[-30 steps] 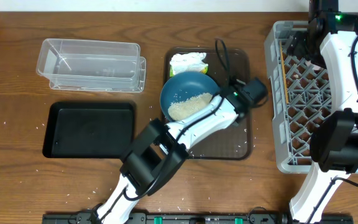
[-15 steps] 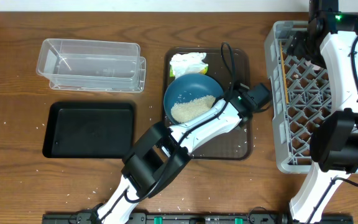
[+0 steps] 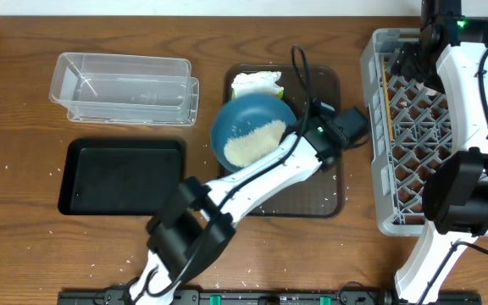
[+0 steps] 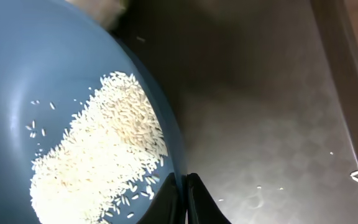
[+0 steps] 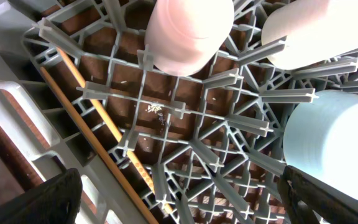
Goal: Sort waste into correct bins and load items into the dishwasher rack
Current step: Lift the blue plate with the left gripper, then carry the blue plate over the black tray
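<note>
The dark blue plate [image 3: 242,123] carries a heap of white rice [image 3: 257,144] and sits over the left part of the brown serving tray [image 3: 324,191]. My left gripper [image 3: 299,131] is shut on the plate's right rim [image 4: 178,162], one finger inside the rim and one outside it [image 4: 184,183]. The rice [image 4: 104,149] lies close to the fingers. The napkin [image 3: 255,83] lies just behind the plate. My right gripper [image 5: 179,205] hangs open over the dishwasher rack [image 3: 379,127]. Below it are a pink cup [image 5: 188,31], a white cup [image 5: 316,31], a light blue bowl [image 5: 334,143] and chopsticks [image 5: 104,124].
The black tray [image 3: 121,176] lies left of the serving tray and the clear tub [image 3: 125,87] behind it. Stray rice grains dot the serving tray [image 4: 260,93] and the wooden table. The left arm stretches diagonally from the front edge to the plate.
The left gripper has stayed closed on the plate's rim. The plate has shifted left, past the serving tray's left edge, and looks raised. The right arm has not moved.
</note>
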Motion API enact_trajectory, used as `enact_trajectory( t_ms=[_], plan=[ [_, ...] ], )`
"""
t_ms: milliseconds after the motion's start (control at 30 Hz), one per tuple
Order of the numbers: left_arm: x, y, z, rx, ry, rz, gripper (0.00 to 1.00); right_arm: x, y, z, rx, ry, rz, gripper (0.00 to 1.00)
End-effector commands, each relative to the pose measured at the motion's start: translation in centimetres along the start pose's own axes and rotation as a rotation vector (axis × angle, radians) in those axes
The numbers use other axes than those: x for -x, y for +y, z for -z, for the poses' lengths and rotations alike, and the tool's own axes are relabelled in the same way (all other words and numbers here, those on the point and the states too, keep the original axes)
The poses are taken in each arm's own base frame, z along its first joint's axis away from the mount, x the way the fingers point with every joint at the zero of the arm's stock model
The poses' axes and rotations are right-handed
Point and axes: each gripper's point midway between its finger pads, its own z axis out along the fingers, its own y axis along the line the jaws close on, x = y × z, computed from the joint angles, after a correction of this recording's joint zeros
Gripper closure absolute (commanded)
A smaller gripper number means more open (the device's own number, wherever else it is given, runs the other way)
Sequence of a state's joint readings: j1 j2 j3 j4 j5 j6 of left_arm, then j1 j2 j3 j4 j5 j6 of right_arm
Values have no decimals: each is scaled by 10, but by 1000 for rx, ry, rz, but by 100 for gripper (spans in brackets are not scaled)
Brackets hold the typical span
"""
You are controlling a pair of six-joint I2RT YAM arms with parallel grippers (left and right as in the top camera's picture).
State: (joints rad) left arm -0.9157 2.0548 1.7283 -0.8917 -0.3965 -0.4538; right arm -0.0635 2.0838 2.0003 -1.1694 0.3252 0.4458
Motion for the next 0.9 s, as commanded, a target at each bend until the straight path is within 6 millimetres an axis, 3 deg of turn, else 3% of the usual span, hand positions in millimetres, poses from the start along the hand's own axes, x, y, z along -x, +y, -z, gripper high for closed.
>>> enact_trajectory(
  t_ms=[0,233,400,600,867],
  plan=[
    [18,28,25,58,-81,62,94,3,-4,8,0,-17,-24,1],
    [22,57,39,74,-77,126,94,3,-4,8,0,-17,-24,1],
    [25,91,54,85,-74,229,94,3,-4,8,0,-17,-24,1],
    [31,131,78,-18,-59,362,94,3,-4,8,0,-17,-24,1],
    [26,193,75,-133,34,572,94,3,-4,8,0,-17,-24,1]
  ],
)
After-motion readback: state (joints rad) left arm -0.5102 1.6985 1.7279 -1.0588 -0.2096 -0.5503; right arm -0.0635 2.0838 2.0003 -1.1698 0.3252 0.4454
